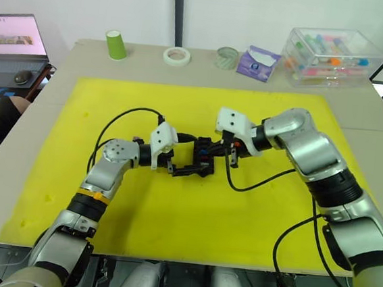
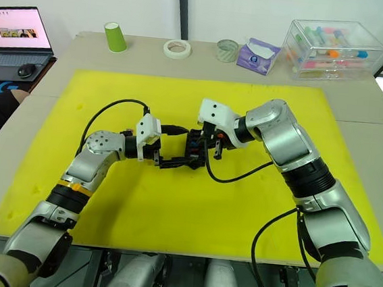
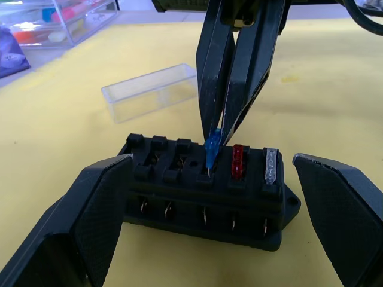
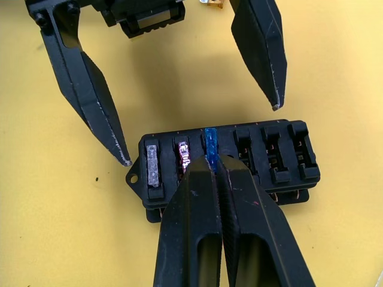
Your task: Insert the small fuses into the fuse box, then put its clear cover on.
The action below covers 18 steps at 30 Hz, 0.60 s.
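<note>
Fuse box [image 3: 206, 200]: you have it at the centre of the yellow mat [image 1: 192, 211], mid-frame in both eye views, flat on the mat with its slots facing up.
Yellow mat: it covers most of the table; your two arms meet over its middle.
Left gripper [image 1: 184, 167]: you see its two black fingers [image 3: 78, 227] spread wide apart, one on each side of the fuse box. In the left wrist view neither pad touches the block; the box sits in the gap between them.
Right gripper [image 4: 210, 164]: you have its fingers pressed together, clamped on a blue fuse [image 3: 212, 149]. It comes down on the box from above, its tips right at the box's top face.
Clear cover [image 3: 152, 92]: you find it lying on the mat just beyond the fuse box, open side up, in the upper left of the left wrist view, apart from both grippers.
Blue fuse: held upright, its lower end at a slot near the middle of the row; you cannot tell how deep it sits.
Red fuse [image 3: 238, 161]: seated in the slot next to the blue one.
Grey fuse [image 3: 271, 165]: seated in the end slot beside the red one, near the box's mounting tab.
Remaining slots: three in that row stand open on the blue fuse's other side.
</note>
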Tool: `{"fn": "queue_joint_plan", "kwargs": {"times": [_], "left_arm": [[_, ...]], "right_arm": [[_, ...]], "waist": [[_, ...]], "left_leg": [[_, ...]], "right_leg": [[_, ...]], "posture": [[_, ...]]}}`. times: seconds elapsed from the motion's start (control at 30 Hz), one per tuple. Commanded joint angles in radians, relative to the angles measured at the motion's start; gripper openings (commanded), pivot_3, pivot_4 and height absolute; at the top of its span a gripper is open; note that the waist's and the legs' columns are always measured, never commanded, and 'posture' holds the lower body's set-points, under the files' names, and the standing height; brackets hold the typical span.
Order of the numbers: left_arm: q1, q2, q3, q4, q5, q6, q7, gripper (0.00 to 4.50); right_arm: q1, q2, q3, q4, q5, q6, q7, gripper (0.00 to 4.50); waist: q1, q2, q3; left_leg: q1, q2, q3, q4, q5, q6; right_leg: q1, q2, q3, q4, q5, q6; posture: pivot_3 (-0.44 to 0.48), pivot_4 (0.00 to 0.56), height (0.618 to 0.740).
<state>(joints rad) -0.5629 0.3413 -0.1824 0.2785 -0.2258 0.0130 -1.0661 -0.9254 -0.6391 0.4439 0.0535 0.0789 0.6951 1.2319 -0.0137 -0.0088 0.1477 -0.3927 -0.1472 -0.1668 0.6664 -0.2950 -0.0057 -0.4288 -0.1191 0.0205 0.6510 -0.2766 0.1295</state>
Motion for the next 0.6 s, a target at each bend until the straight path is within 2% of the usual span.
{"fn": "queue_joint_plan", "kwargs": {"times": [0.03, 0.47, 0.6], "left_arm": [[-0.004, -0.002, -0.003, -0.037, 0.001, -0.003, 0.000, 4.47], [-0.008, -0.002, -0.003, -0.033, 0.003, -0.002, 0.001, 4.47], [-0.005, -0.002, -0.004, -0.036, 0.006, -0.001, 0.007, 4.47]], "right_arm": [[-0.009, -0.005, -0.030, -0.013, 0.005, 0.010, -0.008, 0.00], [-0.035, -0.009, -0.056, -0.027, 0.031, 0.033, -0.005, 0.00], [-0.063, -0.054, -0.022, -0.031, -0.025, -0.024, 0.014, 0.00]], "waist": [[0.000, 0.000, 0.000], [0.000, 0.000, 0.000], [0.001, 0.000, 0.000]], "left_leg": [[0.000, 0.000, 0.000, 0.000, 0.000, 0.000], [0.000, 0.000, 0.000, 0.000, 0.000, 0.000], [0.000, 0.000, 0.000, 0.000, 0.000, 0.000]], "right_leg": [[0.000, 0.000, 0.000, 0.000, 0.000, 0.000], [0.000, 0.000, 0.000, 0.000, 0.000, 0.000], [0.000, 0.000, 0.000, 0.000, 0.000, 0.000]], "posture": [[0.000, 0.150, 0.740], [0.000, 0.150, 0.740], [0.000, 0.150, 0.740]]}}
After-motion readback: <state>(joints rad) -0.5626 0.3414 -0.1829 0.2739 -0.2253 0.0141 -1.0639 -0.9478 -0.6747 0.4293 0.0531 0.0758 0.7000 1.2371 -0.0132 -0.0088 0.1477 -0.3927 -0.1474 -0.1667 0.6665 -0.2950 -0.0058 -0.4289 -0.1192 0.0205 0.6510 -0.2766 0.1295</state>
